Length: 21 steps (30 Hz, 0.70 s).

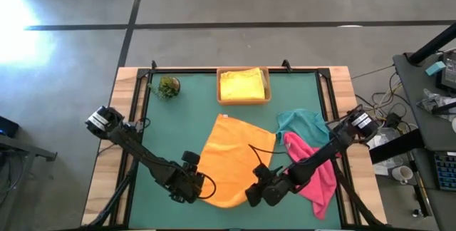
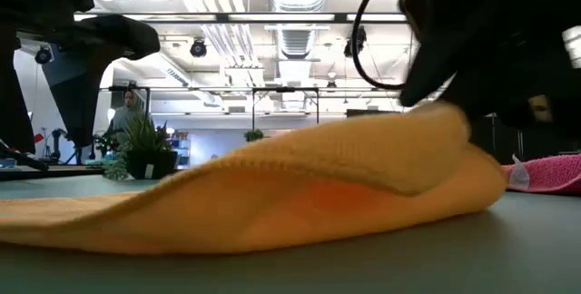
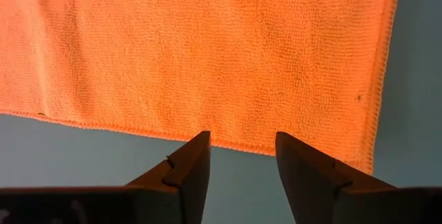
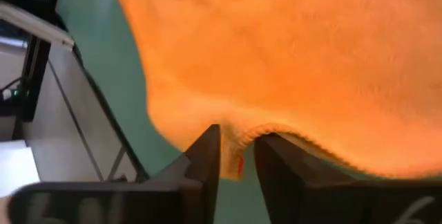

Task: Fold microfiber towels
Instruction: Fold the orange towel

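Four soft microfiber cloths visible: one orange [image 1: 231,161], one yellow [image 1: 242,85], one teal [image 1: 303,122], one pink [image 1: 313,168]. My right gripper [image 4: 237,156] pinches the orange hem; my left gripper [image 3: 242,156] stands open beside it

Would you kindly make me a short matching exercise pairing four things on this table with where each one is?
Things:
1. yellow towel
2. orange towel
3. pink towel
4. plant ball

Places:
A. spread flat mid-table, between the two arms
B. in the tan tray
C. bunched under the right arm
D. on the mat left of the tray

Pairs: 1-B, 2-A, 3-C, 4-D
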Each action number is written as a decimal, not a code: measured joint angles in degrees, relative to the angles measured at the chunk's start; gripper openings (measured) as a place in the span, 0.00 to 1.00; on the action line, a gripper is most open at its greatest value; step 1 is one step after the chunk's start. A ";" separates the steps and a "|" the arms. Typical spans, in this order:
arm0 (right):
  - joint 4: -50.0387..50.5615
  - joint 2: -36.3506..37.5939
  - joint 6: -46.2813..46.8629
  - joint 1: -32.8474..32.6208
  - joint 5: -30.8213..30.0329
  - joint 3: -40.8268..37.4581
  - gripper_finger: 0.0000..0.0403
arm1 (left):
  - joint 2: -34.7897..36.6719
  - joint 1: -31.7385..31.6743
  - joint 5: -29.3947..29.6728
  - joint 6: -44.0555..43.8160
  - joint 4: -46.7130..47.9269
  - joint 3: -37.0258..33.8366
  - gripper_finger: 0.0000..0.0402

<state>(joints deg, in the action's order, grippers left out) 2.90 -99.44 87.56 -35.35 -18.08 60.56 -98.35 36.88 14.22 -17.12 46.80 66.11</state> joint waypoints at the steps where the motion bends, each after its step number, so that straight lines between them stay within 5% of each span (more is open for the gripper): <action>1: 0.02 0.00 -0.10 0.62 -0.03 0.02 0.24 | 0.00 0.00 0.00 0.00 0.00 0.00 0.37; 11: -0.41 0.21 -4.58 5.02 -0.05 0.08 0.42 | 0.00 0.00 0.00 -0.04 0.26 -0.08 0.37; 21: -0.12 2.75 -19.44 5.61 2.80 2.30 0.43 | 0.10 2.08 -1.71 -3.51 4.02 -3.05 0.37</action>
<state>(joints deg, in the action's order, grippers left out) 2.77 -96.68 68.12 -29.74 -15.28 62.86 -98.24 38.97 12.50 -20.63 50.82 63.06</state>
